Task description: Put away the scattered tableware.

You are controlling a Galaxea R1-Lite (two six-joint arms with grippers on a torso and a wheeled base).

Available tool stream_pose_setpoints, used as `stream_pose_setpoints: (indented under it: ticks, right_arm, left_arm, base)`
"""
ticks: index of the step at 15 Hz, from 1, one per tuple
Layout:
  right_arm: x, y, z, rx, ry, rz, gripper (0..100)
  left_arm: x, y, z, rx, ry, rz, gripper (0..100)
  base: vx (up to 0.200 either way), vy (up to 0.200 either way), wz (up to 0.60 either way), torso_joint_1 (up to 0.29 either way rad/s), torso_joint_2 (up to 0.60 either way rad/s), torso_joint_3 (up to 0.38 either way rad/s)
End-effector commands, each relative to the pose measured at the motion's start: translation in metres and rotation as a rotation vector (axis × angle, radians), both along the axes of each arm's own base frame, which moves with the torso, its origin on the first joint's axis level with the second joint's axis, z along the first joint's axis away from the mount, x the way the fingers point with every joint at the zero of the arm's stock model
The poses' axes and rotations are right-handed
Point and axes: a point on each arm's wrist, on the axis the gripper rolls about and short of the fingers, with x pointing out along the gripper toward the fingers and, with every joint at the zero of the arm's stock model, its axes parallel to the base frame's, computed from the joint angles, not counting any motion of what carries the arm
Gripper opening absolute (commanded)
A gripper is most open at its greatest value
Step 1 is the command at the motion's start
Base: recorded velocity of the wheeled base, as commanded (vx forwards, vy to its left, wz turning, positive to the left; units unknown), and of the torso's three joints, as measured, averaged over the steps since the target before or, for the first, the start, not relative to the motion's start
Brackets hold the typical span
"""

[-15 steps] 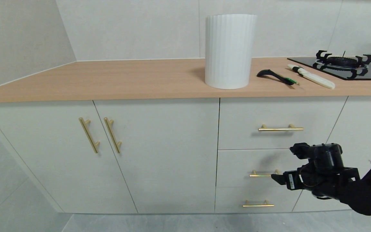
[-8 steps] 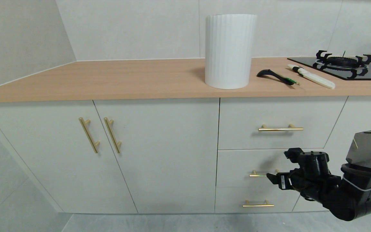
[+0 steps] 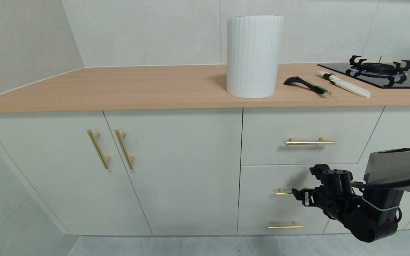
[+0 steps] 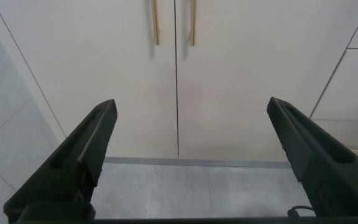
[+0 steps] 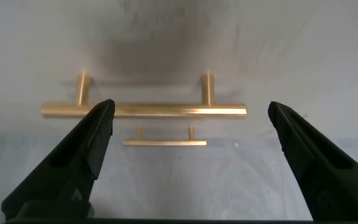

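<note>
A black utensil with a green tip [image 3: 306, 84] and a white knife [image 3: 344, 85] lie on the wooden counter [image 3: 137, 87], right of a tall white ribbed container [image 3: 252, 57]. My right gripper [image 3: 304, 182] hangs low in front of the drawer stack, open, just short of the middle drawer's brass handle [image 3: 284, 193]. In the right wrist view this open gripper [image 5: 190, 109] faces that handle [image 5: 145, 111], which lies level between the two fingers and apart from them. My left gripper [image 4: 191, 106] is open and empty, facing the lower cabinet doors.
A gas hob [image 3: 379, 71] sits at the counter's far right. Top drawer handle [image 3: 310, 142] and bottom drawer handle [image 3: 285, 225] flank the middle one. Two cabinet doors with brass handles [image 3: 111, 148] stand to the left. Grey floor lies below.
My right arm has moved left and in toward the drawer front, bringing the open gripper up to the middle drawer's handle. The counter items have not moved.
</note>
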Motion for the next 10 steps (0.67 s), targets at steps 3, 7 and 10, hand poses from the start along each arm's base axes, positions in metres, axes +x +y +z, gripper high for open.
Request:
stream_pose_setpoints:
  ticks: [3, 7, 10]
  right_arm:
    - [0.007, 0.001, -0.014, -0.019, 0.007, -0.028, 100]
    - [0.008, 0.002, -0.023, -0.024, 0.023, -0.028, 100]
    - [0.008, 0.001, -0.025, -0.026, 0.028, -0.027, 100]
  left_arm:
    - [0.000, 0.000, 0.000, -0.002, 0.000, 0.001, 100]
    - [0.000, 0.000, 0.000, 0.000, 0.000, 0.001, 100]
    - [0.000, 0.000, 0.000, 0.000, -0.001, 0.001, 100]
  base:
    - [0.000, 0.000, 0.00, 0.000, 0.00, 0.000]
    - [0.000, 0.000, 0.00, 0.000, 0.00, 0.000]
    - [0.000, 0.000, 0.00, 0.000, 0.00, 0.000]
